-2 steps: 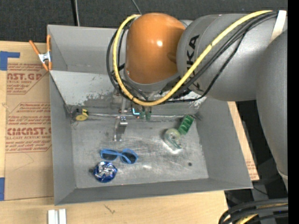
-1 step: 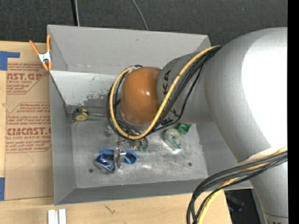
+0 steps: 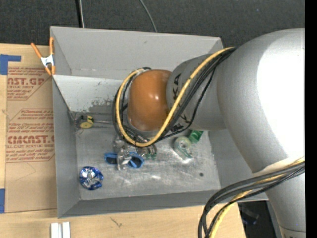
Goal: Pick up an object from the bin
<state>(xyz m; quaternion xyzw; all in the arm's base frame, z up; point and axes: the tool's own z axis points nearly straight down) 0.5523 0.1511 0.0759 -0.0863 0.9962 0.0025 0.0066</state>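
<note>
The arm (image 3: 257, 108) fills the right of the frame, and its orange cover (image 3: 148, 100) with looped cables (image 3: 171, 115) hides much of the middle of the grey bin (image 3: 67, 148). Below the cover, the hand (image 3: 126, 151) sits low over the bin floor, just above a small blue piece (image 3: 130, 160) left of the frame's centre. Whether the hand is apart, together or clamped on it cannot be told, since the metal parts merge with the clutter. A crumpled blue and white thing (image 3: 90, 177) lies at lower left, a clear bottle with a green cap (image 3: 185, 145) sits half under the arm, and a small yellow thing (image 3: 86, 123) is by the left wall.
</note>
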